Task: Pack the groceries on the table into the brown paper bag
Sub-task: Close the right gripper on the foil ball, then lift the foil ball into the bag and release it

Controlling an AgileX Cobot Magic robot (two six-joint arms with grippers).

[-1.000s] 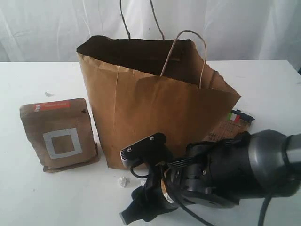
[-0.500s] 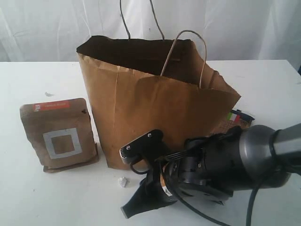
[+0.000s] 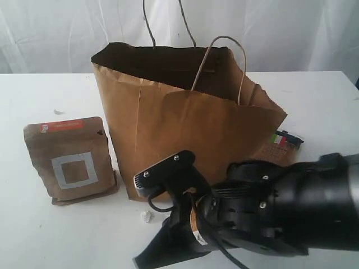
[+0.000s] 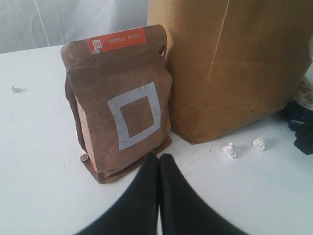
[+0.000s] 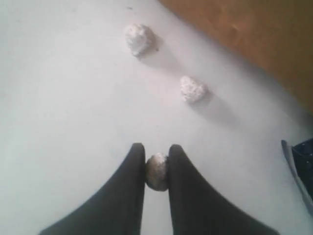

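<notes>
The brown paper bag (image 3: 185, 123) stands open in the middle of the table (image 3: 39, 235). Left of it the brown kraft pouch (image 3: 70, 159) stands upright. A spaghetti pack (image 3: 279, 147) peeks out from behind the bag's right side. My right gripper (image 5: 156, 159) is shut on a small foil-wrapped ball (image 5: 157, 172) just above the table in front of the bag. My left gripper (image 4: 158, 159) is shut with nothing in it, its tips well short of the pouch (image 4: 120, 103) beside the bag (image 4: 230, 63).
Two more foil balls (image 5: 140, 39) (image 5: 192, 89) lie on the table near the bag's front edge. The bulky right arm (image 3: 263, 224) fills the lower right of the exterior view. A white curtain hangs behind the table.
My right gripper's jaws have closed onto the foil ball. The right arm has shifted a little left and nearer the camera. Left gripper, bag and pouch have not moved.
</notes>
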